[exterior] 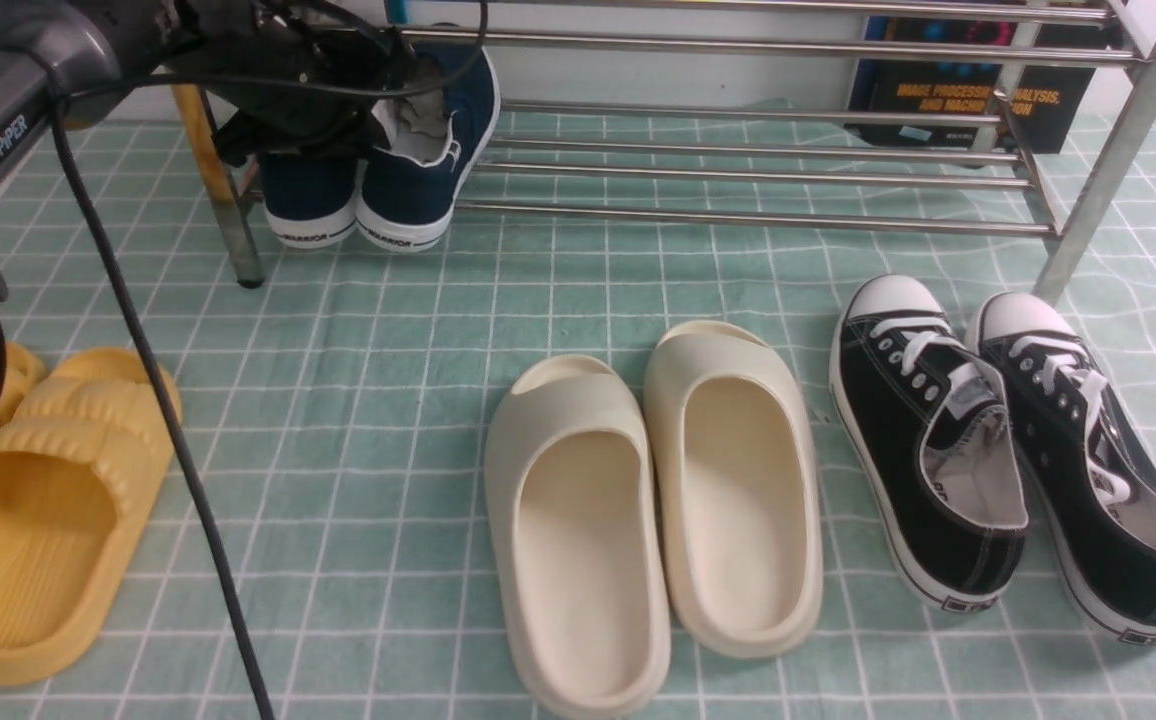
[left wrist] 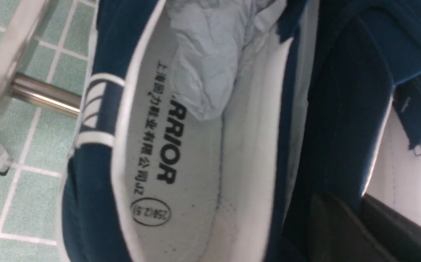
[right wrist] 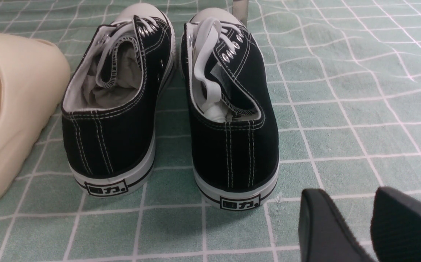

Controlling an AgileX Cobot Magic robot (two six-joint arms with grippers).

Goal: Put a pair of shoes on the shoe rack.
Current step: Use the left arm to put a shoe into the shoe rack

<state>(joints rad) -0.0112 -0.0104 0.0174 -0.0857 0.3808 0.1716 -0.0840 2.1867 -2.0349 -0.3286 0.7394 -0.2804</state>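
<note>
Two navy-blue slip-on shoes (exterior: pixel 418 190) with white soles sit side by side at the left end of the chrome shoe rack (exterior: pixel 738 220), on its low tier, heels toward me. My left gripper (exterior: pixel 373 120), mostly hidden under its black cover, reaches into them from above. In the left wrist view its dark fingers (left wrist: pixel 327 225) are shut on the navy side walls between the two shoes (left wrist: pixel 341 127); a white insole and crumpled paper show. My right gripper (right wrist: pixel 349 194) is open and empty, low over the cloth in front of the black sneakers (right wrist: pixel 228 120). It is out of the front view.
Black lace-up sneakers (exterior: pixel 938 440) lie front right by the rack's right leg (exterior: pixel 1088 220). Cream slides (exterior: pixel 658 500) lie in the middle and yellow slides (exterior: pixel 58 500) at front left. A book (exterior: pixel 968 90) leans behind the rack. The rack's left leg (exterior: pixel 200 140) is yellow-stained.
</note>
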